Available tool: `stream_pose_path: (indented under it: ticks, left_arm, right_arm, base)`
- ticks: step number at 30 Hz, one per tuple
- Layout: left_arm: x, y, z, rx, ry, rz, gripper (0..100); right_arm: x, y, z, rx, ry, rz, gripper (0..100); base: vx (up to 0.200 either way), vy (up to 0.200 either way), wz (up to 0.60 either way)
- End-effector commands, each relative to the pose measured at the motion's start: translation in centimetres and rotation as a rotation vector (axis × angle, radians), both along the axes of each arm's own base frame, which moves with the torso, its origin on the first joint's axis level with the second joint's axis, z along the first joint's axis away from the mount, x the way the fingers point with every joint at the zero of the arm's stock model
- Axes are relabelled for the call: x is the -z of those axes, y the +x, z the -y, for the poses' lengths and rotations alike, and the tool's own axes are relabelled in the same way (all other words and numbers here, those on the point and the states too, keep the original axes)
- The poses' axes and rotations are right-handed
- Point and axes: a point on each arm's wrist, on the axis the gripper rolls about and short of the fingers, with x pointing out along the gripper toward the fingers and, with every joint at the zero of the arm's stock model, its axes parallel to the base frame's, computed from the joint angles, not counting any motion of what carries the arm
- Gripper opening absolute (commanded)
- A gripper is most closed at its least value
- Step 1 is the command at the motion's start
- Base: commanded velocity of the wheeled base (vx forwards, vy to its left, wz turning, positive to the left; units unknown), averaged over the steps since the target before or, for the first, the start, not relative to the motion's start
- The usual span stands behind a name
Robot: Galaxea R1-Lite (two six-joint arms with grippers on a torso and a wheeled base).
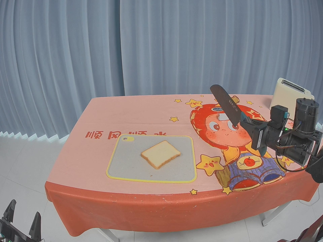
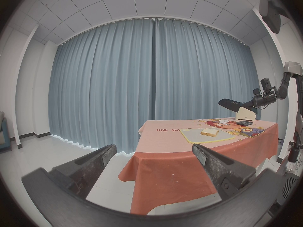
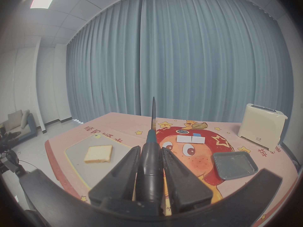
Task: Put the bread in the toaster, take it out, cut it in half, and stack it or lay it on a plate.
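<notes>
1 blue-grey curtain [image 1: 161, 37] hangs behind 1 worktop [image 1: 101, 125] draped in an orange-pink cloth with a cartoon print. On the worktop's left half lies 1 grey cutting board [image 1: 128, 162] with a yellow rim. 1 cream toaster [image 1: 289, 96] stands upright at the far right corner, and 1 dark grey tray [image 3: 235, 165] lies flat near it, beside the cartoon face. Of the 2 tools, the right tool [image 3: 151, 152] is over the right side of the worktop, clamped on the handle of 1 dark-bladed knife [image 1: 226, 104]. The blade is raised clear of the cloth and points away toward the curtain. The left tool [image 2: 154, 150] hangs low off the worktop's front left corner, fingers spread, holding nothing. 1 whole slice of bread [image 1: 160, 154] lies flat on the cutting board, a little right of its middle. 2 small white cards [image 3: 190, 139] lie side by side on the cartoon face.
</notes>
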Motion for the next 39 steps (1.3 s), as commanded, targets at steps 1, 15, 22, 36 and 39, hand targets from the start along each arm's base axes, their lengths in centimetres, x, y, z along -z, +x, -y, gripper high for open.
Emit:
stream_pose_path:
  ticks: [1, 15, 22, 36, 39]
  left_arm:
    - [0.5, 0.0, 0.0, -0.001, 0.000, -0.001, 100]
    - [0.5, 0.0, 0.0, -0.001, 0.000, -0.001, 100]
    - [0.5, 0.0, 0.0, -0.001, 0.000, -0.001, 100]
    - [0.5, 0.0, 0.0, -0.001, 0.000, -0.001, 100]
    - [0.5, 0.0, 0.0, -0.001, 0.000, -0.001, 100]
  right_arm:
    - [-0.5, -2.1, -0.2, -0.041, 0.014, 0.016, 0]
    - [0.1, -3.3, -0.5, -0.072, 0.039, 0.032, 0]
    - [0.2, -3.7, -1.2, -0.107, 0.041, 0.030, 0]
    - [0.7, -4.3, -0.9, -0.125, 0.038, 0.028, 0]
    - [0.7, -4.2, -0.9, -0.126, 0.047, 0.050, 0]
  base:
    - [0.000, 0.000, 0.00]
    - [0.000, 0.000, 0.00]
    - [0.000, 0.000, 0.00]
    - [0.000, 0.000, 0.00]
    - [0.000, 0.000, 0.00]
